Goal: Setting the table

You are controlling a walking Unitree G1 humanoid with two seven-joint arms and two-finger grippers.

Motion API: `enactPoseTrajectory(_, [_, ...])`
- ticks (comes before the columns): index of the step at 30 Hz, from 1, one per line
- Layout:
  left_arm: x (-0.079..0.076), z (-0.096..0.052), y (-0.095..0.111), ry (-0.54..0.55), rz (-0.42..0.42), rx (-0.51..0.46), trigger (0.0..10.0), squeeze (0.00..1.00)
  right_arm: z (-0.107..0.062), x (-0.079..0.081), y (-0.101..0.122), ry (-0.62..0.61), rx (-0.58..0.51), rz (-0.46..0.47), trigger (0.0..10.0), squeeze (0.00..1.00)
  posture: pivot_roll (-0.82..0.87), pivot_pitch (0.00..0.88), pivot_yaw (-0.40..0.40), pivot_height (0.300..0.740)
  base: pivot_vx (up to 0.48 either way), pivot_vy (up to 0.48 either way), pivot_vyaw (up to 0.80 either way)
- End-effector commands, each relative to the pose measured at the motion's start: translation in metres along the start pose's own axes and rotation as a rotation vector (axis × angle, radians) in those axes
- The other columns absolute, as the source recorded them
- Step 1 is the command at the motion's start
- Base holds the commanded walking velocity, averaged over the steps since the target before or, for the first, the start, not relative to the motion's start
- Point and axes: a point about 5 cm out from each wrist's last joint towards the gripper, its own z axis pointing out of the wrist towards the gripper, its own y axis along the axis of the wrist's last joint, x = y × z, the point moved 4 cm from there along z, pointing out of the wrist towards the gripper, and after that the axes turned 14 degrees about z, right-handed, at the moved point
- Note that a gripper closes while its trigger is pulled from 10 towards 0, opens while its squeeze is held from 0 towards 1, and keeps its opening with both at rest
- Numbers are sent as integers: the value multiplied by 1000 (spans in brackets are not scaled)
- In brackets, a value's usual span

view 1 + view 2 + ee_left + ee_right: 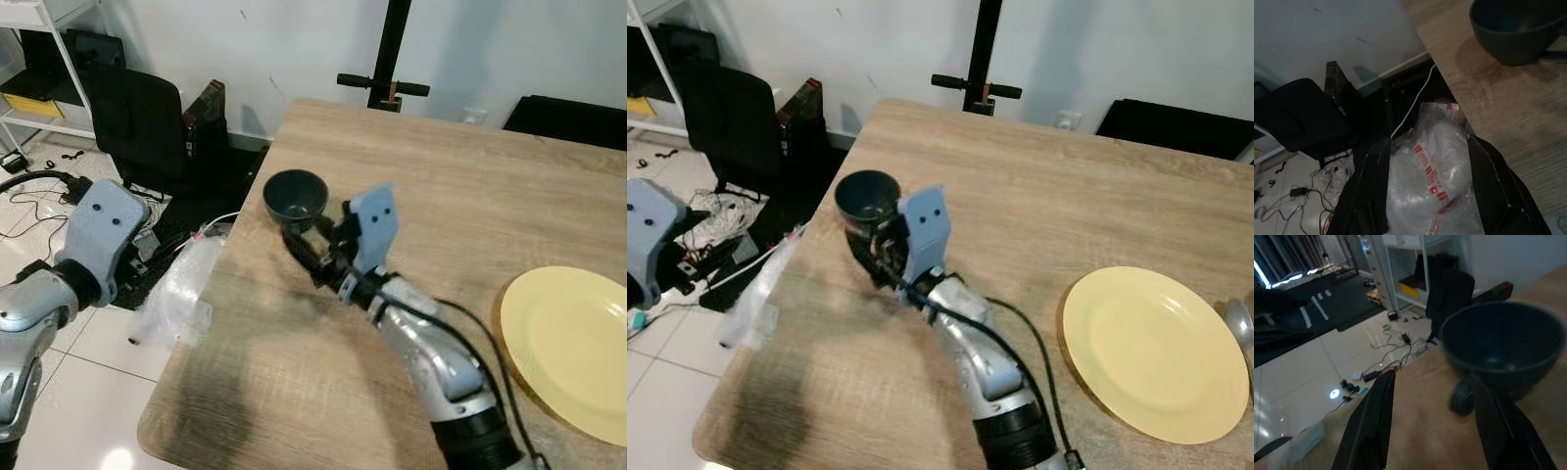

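A dark blue-grey cup stands near the left edge of the wooden table. My right gripper is held low over the tabletop just in front of the cup, fingers pointing at its base. In the right wrist view the cup sits beyond the fingertips, and the right gripper is open with nothing between its fingers. A yellow plate lies at the table's right side. My left gripper is open, held off the table's left edge above the floor.
A crumpled clear plastic bag lies on the floor by the table's left edge. A black chair, loose cables and white shelving stand further left. A black stand rises behind the table. A grey rounded thing lies beside the plate.
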Motion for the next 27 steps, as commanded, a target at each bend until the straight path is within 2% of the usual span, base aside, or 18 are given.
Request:
enactPoseTrajectory(1, [-3, 2, -5, -5, -6, 14, 10000, 0, 5, 2, -16, -38, 43, -31, 10000, 0, 87, 81, 61, 740, 0, 0, 0])
enactPoseTrajectory(2, [-3, 2, -5, -5, -6, 14, 10000, 0, 5, 2, -16, -38, 43, -31, 10000, 0, 87, 81, 61, 740, 0, 0, 0])
enactPoseTrajectory(5, [-2, 5, -3, 8, -12, 8, 10000, 0, 14, -7, -33, -138, 82, -76, 10000, 0, 96, 78, 59, 740, 0, 0, 0])
enactPoseTrajectory(10, [-2, 6, -3, 17, -14, 8, 10000, 0, 22, 3, -43, -106, 102, -74, 10000, 0, 101, 78, 58, 740, 0, 0, 0])
enactPoseTrajectory(14, [-2, 6, -3, 21, -15, 8, 10000, 0, 24, -1, -47, -148, 105, -90, 10000, 0, 99, 77, 57, 740, 0, 0, 0])
enactPoseTrajectory(18, [-3, 6, -2, 27, -19, 6, 10000, 0, 27, -23, -40, -310, 58, -123, 10000, 0, 106, 78, 53, 740, 0, 0, 0])
enactPoseTrajectory(20, [-3, 6, -2, 28, -20, 5, 10000, 0, 27, -29, -37, -342, 43, -128, 10000, 0, 106, 78, 53, 740, 0, 0, 0])
enactPoseTrajectory(22, [-4, 6, -2, 28, -24, 5, 10000, 0, 24, -42, -28, -408, 4, -151, 10000, 0, 107, 78, 53, 740, 0, 0, 0])
enactPoseTrajectory(27, [-6, 7, -2, 26, -27, 4, 10000, 0, 20, -50, -24, -447, -11, -167, 10000, 0, 100, 78, 54, 740, 0, 0, 0])
